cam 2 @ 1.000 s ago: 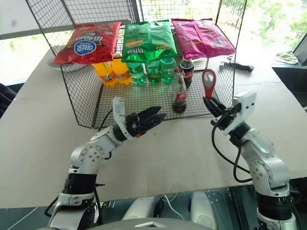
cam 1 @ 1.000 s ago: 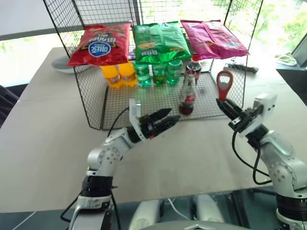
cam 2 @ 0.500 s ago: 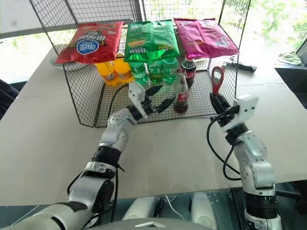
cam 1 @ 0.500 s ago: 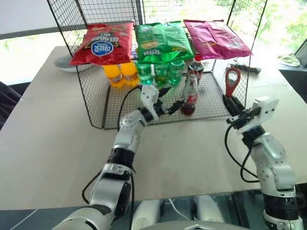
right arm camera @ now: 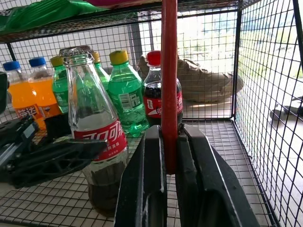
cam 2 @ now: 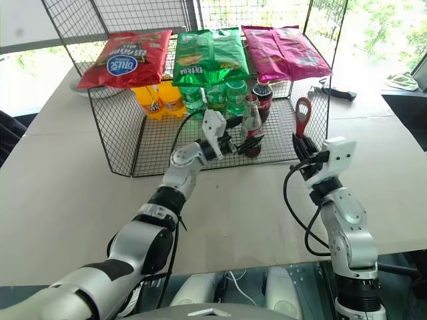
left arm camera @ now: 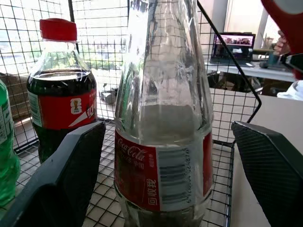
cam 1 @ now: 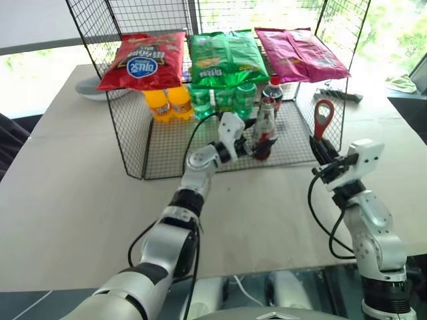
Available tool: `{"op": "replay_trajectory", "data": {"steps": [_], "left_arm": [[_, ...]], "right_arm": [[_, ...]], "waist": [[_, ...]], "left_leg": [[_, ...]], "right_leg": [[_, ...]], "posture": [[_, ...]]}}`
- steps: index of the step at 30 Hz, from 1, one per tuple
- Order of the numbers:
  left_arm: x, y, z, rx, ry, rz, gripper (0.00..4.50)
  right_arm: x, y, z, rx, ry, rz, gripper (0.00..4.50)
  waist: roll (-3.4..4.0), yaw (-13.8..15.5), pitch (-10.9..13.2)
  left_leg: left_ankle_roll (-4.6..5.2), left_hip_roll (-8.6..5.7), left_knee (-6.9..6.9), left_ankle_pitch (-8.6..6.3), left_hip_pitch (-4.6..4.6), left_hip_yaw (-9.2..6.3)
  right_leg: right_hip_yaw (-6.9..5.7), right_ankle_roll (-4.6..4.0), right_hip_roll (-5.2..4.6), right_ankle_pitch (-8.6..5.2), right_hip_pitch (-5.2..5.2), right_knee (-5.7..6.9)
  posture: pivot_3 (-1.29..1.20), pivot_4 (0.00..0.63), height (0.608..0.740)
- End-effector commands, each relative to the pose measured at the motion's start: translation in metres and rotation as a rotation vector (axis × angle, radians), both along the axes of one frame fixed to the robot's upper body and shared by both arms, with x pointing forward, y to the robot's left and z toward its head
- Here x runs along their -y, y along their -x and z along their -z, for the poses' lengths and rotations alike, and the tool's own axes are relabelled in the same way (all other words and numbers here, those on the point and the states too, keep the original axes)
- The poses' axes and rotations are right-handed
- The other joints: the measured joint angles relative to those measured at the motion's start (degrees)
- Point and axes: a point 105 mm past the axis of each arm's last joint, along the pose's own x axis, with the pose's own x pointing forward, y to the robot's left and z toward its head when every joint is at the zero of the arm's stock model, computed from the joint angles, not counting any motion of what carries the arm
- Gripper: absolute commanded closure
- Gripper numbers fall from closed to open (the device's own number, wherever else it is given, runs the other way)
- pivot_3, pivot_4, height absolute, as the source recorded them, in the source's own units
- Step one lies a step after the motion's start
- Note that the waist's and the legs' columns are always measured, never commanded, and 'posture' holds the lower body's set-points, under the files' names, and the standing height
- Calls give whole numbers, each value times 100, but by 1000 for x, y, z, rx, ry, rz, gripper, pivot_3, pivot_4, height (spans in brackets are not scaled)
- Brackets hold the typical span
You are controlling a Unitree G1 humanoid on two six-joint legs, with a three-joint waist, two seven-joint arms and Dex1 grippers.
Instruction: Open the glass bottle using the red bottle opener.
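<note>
Straddling the bottle [cam 1: 264, 131], which stands at the wire rack's [cam 1: 133, 143] front edge, the released left claw [cam 1: 256, 142] next needs to clench on the label to steady it, while the right claw [cam 1: 320, 147], grasping the opener [cam 1: 323, 117] upright, waits beside the rack.

Right pincer [right arm camera: 170, 156] clamps red bottle opener [right arm camera: 169, 71]; glass bottle [right arm camera: 94, 137] beside, prob. capped.

A mock shop display in an office or lab: a black wire rack [cam 1: 127, 143] on a pale table [cam 1: 60, 193] carries snack bags [cam 1: 143, 59] above rows of soft-drink bottles [cam 1: 167, 101]. Large windows [cam 1: 40, 23] stand behind; a laptop [left arm camera: 234, 46] sits on a desk beyond.
</note>
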Motion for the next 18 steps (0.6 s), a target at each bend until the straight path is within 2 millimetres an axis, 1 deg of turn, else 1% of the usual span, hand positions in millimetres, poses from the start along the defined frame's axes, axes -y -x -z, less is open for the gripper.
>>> {"op": "replay_trajectory", "data": {"steps": [1,4,5,6,8,9,13,18], "left_arm": [[11,-2,-11,57,-14,5,84],[15,-2,-14,63,-4,21,84],[15,-2,-14,64,-1,19,606],[14,-3,-14,65,1,17,815],[14,-3,-14,65,0,15,1585],[14,-3,-13,67,-1,16,1829],[10,1,-14,85,6,28,1842],[2,12,-28,151,15,78,1842]], "right_arm": [[-3,6,-18,71,-1,-3,4500],[-4,6,-19,74,-1,-2,4500],[-4,6,-19,74,-1,-2,4500],[-4,6,-19,75,-1,-1,4500],[-4,6,-19,75,-1,-2,4500],[-4,6,-19,75,-1,-2,4500],[-6,5,-19,74,0,-14,4500],[-9,3,-20,79,5,-27,4500]], "waist": [[0,-8,0],[0,-31,0],[0,-45,0],[0,-63,0],[0,-79,0],[0,-92,0],[0,-111,0],[1,-133,0]], "left_leg": [[0,0,-1,0,0,0],[0,0,-2,0,-1,0],[0,0,-2,0,-1,0],[0,0,-1,0,-1,0],[0,1,-1,0,0,-1],[0,1,-1,0,0,-1],[0,1,0,0,0,-1],[0,3,-2,0,-2,-1]], "right_leg": [[0,0,0,0,0,0],[0,0,1,0,-1,-1],[0,0,1,0,-1,-1],[0,0,1,0,-1,0],[0,0,1,0,-1,1],[0,0,1,0,-1,1],[1,1,1,0,-1,3],[2,0,1,0,-5,2]], "posture": [[0,150,740],[0,150,740],[0,150,740],[0,150,740],[0,150,740],[0,150,740],[0,150,740],[0,150,740]]}}
